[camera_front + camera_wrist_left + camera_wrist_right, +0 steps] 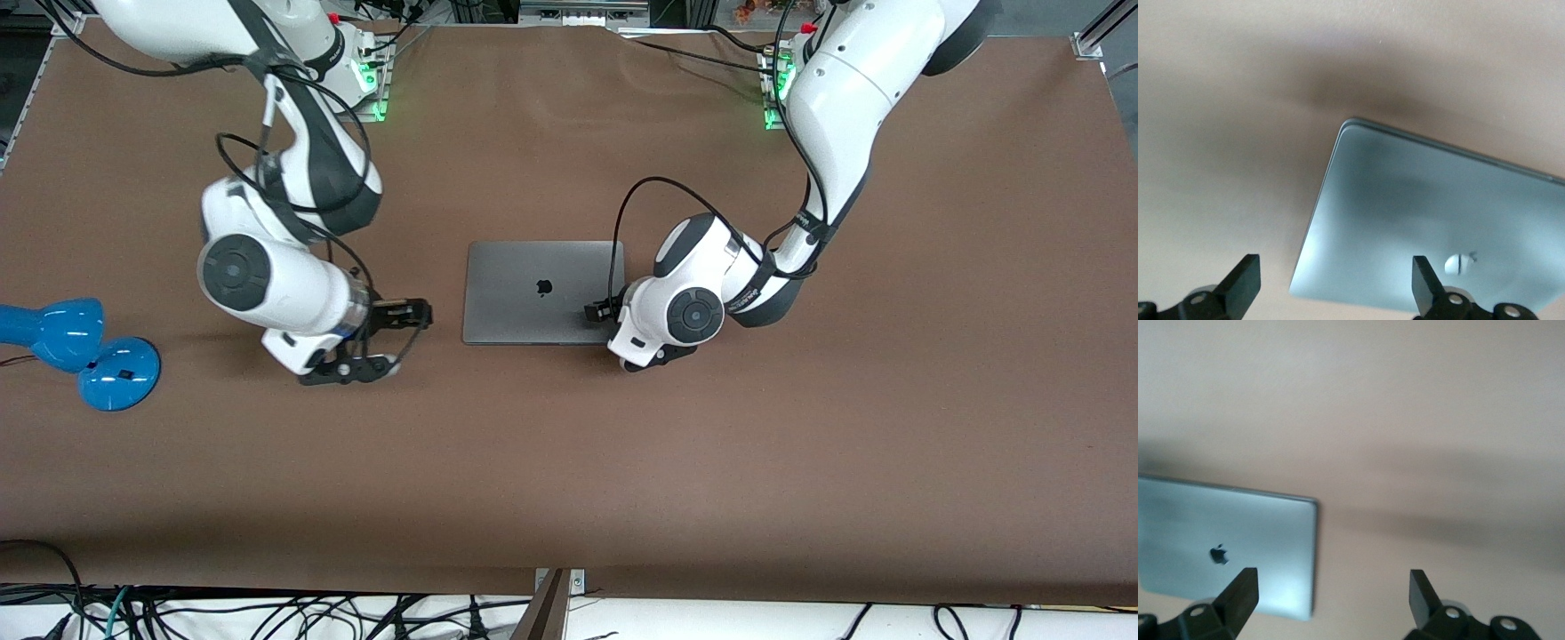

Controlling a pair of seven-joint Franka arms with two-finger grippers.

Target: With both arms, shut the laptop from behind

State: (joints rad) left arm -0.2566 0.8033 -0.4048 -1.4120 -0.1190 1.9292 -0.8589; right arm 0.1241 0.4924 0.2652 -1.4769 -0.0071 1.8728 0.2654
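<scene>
- Brown table (569,462) carries the laptop (542,292), lid shut flat, near the middle, somewhat toward the edge where the arm bases stand.
- Left gripper (594,311) is over the laptop's corner at the left arm's end, fingers (1243,283) spread wide, holding nothing.
- Right gripper (391,338) is over bare table beside the laptop, fingers (1241,590) wide apart.
- Blue lamp (80,351) sits at the right arm's end.

left gripper (597,311) jaws spread, right gripper (400,338) likewise
</scene>
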